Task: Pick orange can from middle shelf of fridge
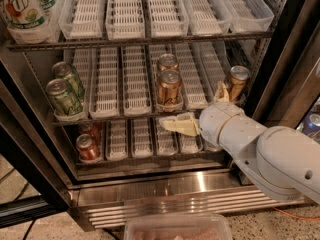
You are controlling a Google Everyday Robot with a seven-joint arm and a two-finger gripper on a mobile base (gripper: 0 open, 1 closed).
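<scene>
The fridge [190,190] stands open in front of me. On its middle shelf [107,91] an orange can [170,88] stands at the front of a centre lane, with a second one [167,62] right behind it. A third orange can [238,81] stands at the shelf's right end. My gripper [191,105] is open at the shelf's front edge, just below and to the right of the front centre can. One finger [179,124] points left under that can, and the other [220,91] lies beside the right-end can. Neither touches a can.
Two green cans [63,97] stand at the left of the middle shelf. Red cans [88,147] sit on the lowest tier at left. A 7UP bottle [20,6] stands top left. The dark door frame [295,59] is at right. A clear plastic tub [176,227] lies at the bottom.
</scene>
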